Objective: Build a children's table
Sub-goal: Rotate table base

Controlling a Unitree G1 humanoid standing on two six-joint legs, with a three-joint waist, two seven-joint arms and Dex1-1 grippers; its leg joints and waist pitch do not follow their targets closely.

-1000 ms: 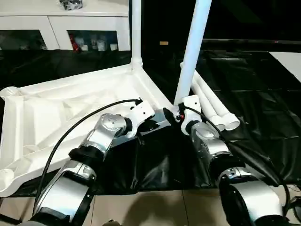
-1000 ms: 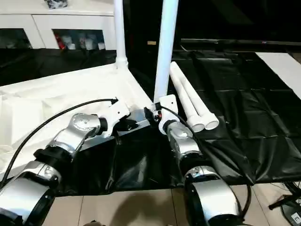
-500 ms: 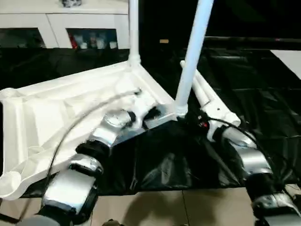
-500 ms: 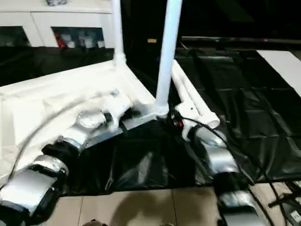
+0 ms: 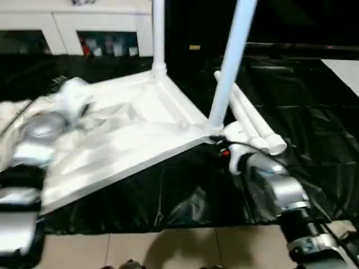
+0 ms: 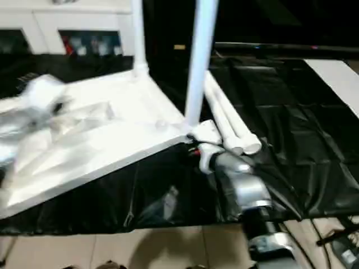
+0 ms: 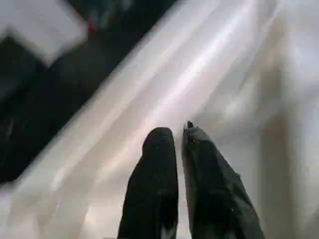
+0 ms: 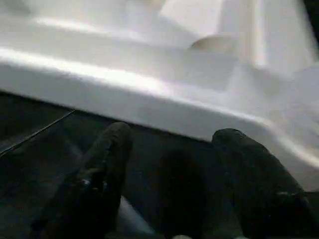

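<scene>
I am looking down over my arms at the table top (image 5: 129, 140), which is lying upside down on the black sheet (image 5: 314, 129) with its underside ribs facing up. On the left, my left arm is reaching over the far left part of the top, and the left gripper (image 7: 179, 132) is hovering over the white ribbed surface with its two black fingers (image 7: 157, 149) pressed almost together, nothing between them. Further along, one leg (image 5: 159, 33) is standing upright in the far corner socket, and a second leg (image 5: 231, 61) is standing in the near right corner socket, leaning slightly. Just beside that corner, on the right, two loose legs (image 5: 252, 126) are lying side by side on the sheet. My right gripper (image 8: 169, 144) is sitting close under the rim at that near right corner, its fingers (image 8: 107, 154) spread wide and holding nothing. Behind everything, a white cabinet (image 5: 73, 28) with glass doors is standing along the back.
</scene>
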